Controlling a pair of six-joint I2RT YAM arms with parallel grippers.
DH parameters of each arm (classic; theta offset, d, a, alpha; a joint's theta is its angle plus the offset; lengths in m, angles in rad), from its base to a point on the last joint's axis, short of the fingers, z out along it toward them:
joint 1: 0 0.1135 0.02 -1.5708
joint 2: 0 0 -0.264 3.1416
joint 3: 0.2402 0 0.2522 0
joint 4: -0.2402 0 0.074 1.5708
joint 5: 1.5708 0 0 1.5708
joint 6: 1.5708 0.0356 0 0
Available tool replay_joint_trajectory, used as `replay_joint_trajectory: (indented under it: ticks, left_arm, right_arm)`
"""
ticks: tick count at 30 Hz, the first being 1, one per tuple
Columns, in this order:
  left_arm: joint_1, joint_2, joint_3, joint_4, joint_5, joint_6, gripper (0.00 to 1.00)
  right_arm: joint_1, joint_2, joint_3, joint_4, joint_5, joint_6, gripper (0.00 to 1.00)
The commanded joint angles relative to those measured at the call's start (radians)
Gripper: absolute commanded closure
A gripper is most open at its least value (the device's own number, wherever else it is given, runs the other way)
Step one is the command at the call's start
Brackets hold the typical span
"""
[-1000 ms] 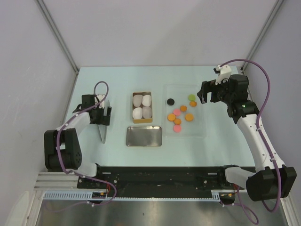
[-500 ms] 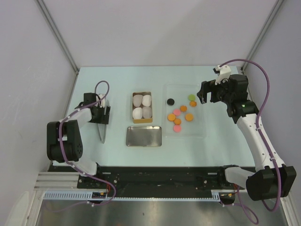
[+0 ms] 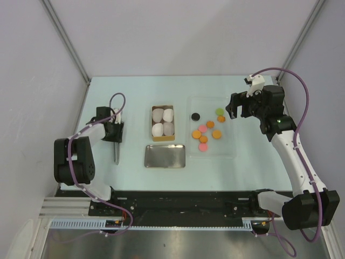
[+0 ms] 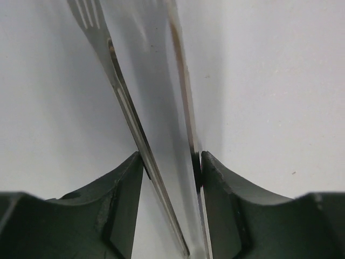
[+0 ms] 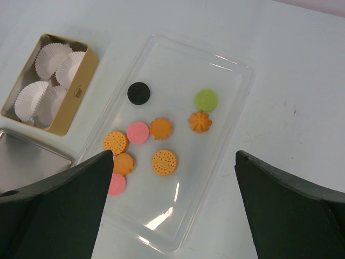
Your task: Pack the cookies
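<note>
Since the left gripper [image 4: 171,164] pinches the tongs [image 4: 145,81], lift them level; the right gripper [image 5: 173,162] hovers spread at the cookies' [image 5: 160,128] two o'clock.

This is looking like a robotics lab, a small enclosed test cell. Plain pale panels [image 3: 178,38] are walling in a light green table [image 3: 135,89] on three sides, and bare metal struts [image 3: 66,40] are running up the back corners. A left arm [image 3: 73,164] and a right arm [image 3: 291,151] are standing bolted to a black rail [image 3: 183,198] along the near edge, purple cables [image 3: 278,68] are looping off them, and a toothed white cable track [image 3: 161,224] is lying in front.
</note>
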Motion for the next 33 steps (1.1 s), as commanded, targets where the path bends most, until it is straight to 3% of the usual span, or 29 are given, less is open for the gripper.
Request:
replay_joint_trajectory:
  ticks: [1, 18, 25, 33]
  left_arm:
    - [0.007, -0.100, 0.040, -0.019, 0.043, -0.019, 0.49]
    - [-0.075, -0.367, 0.149, -0.127, 0.097, -0.065, 0.49]
    - [-0.194, -0.399, 0.265, -0.160, 0.101, -0.091, 0.50]
    - [-0.406, -0.342, 0.438, -0.125, 0.111, -0.160, 0.51]
  right_arm:
    - [0.005, 0.004, -0.001, 0.016, -0.006, -0.009, 0.00]
    - [0.002, 0.020, -0.001, 0.018, 0.016, -0.008, 0.00]
    - [0.002, 0.026, -0.001, 0.021, 0.028, -0.009, 0.00]
    - [-0.032, 0.004, -0.001, 0.044, 0.109, 0.012, 0.00]
